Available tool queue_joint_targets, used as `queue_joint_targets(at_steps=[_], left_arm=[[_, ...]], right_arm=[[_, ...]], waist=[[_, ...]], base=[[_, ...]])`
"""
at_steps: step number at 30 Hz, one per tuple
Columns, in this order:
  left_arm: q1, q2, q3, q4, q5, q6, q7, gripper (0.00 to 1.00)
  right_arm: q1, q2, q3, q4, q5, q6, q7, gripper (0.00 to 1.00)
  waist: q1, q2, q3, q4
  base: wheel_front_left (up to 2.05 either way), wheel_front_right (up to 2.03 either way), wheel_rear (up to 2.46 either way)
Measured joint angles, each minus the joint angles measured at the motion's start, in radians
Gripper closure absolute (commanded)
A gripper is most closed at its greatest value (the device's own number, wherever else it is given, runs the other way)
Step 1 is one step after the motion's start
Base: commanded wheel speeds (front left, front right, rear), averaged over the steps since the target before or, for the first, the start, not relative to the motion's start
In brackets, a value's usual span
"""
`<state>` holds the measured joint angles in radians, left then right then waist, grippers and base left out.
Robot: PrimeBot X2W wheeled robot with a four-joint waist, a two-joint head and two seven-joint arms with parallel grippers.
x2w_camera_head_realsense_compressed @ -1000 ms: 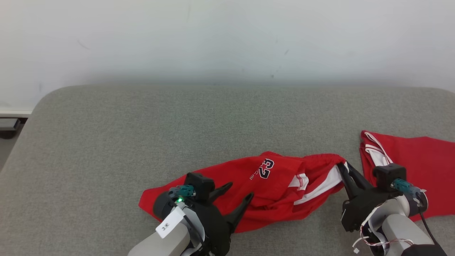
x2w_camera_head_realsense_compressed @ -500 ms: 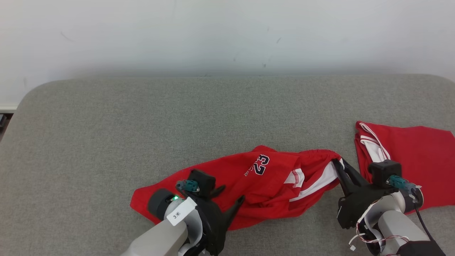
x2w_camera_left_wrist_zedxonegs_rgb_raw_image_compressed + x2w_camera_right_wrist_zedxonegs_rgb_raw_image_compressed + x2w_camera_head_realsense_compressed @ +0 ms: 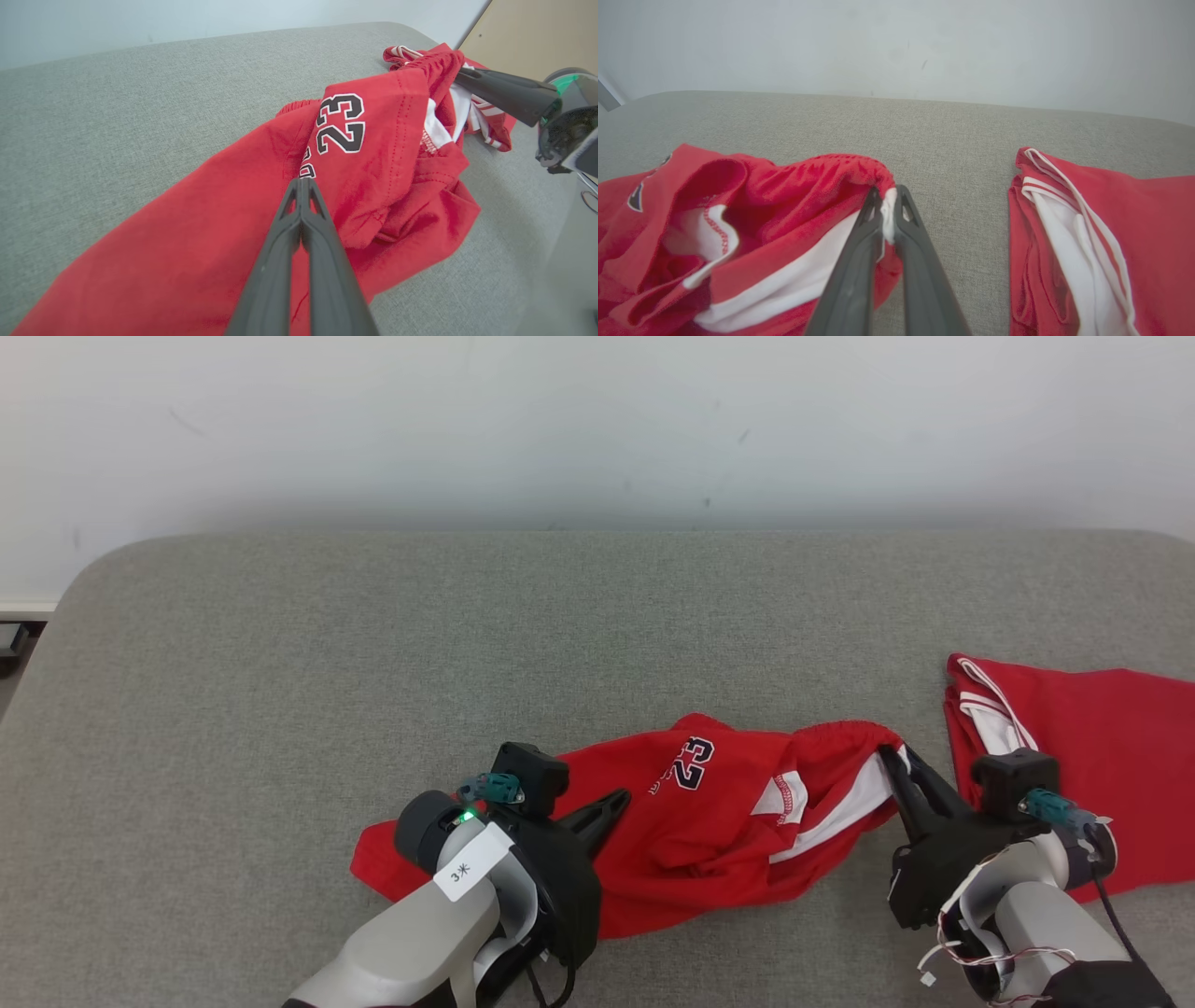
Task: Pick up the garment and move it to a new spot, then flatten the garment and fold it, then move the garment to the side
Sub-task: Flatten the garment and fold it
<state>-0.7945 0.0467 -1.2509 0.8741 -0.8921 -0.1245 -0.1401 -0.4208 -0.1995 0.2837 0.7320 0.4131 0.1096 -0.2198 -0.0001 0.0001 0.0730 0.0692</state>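
A red garment (image 3: 719, 821) with a dark "23" and white trim lies crumpled on the grey padded surface (image 3: 560, 616), near its front edge. My left gripper (image 3: 611, 800) reaches over the garment's left half. In the left wrist view its fingers are shut together, their tips (image 3: 301, 183) meeting at a fold of the garment (image 3: 196, 233) just below the "23". My right gripper (image 3: 892, 761) is shut on the garment's right end. In the right wrist view, white and red cloth of the gathered waistband (image 3: 859, 170) sits pinched between the right gripper's (image 3: 888, 200) tips.
A second red garment (image 3: 1102, 756) with white stripes lies flat at the right, close beside my right arm, and reaches the picture's right edge. It also appears in the right wrist view as red cloth (image 3: 1101, 242). A pale wall (image 3: 597, 420) stands behind the surface.
My left gripper has gone from wide open to shut over the garment's left half. The right gripper keeps its hold. The head camera has shifted a little.
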Motion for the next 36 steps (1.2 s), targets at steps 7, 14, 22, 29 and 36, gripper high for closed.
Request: queue_joint_targets(at_steps=[7, 14, 22, 29, 36], left_arm=[[0.003, -0.003, -0.025, -0.014, -0.002, 0.0, -0.017, 0.0], [0.006, -0.004, -0.031, 0.01, -0.005, 0.0, -0.017, 0.0], [0.009, -0.003, -0.033, 0.066, -0.015, 0.0, 0.005, 0.0], [0.011, -0.005, -0.04, 0.067, -0.022, 0.0, 0.025, 1.0], [-0.003, -0.003, -0.043, 0.043, -0.041, 0.0, -0.023, 1.0]], right_arm=[[-0.02, 0.027, 0.024, 0.006, 0.0, 0.0, 0.0, 1.0], [-0.041, 0.04, 0.044, 0.007, -0.004, 0.001, 0.0, 1.0], [-0.05, 0.047, 0.058, 0.01, -0.01, 0.001, 0.0, 1.0], [-0.06, 0.045, 0.058, 0.012, -0.01, 0.005, 0.0, 1.0], [-0.058, 0.037, 0.041, 0.024, -0.009, 0.005, -0.002, 1.0]], waist=[[0.0, -0.0001, -0.002, -0.006], [0.0, -0.0001, 0.007, -0.035], [0.0, 0.0, 0.019, -0.068], [0.0001, 0.0, 0.031, -0.087], [0.0001, -0.0001, 0.026, -0.073]], base=[[0.0, 0.0, 0.0], [0.0, 0.0, 0.0], [0.0, 0.0, 0.0], [0.0, 0.0, 0.0], [0.0, 0.0, 0.0]])
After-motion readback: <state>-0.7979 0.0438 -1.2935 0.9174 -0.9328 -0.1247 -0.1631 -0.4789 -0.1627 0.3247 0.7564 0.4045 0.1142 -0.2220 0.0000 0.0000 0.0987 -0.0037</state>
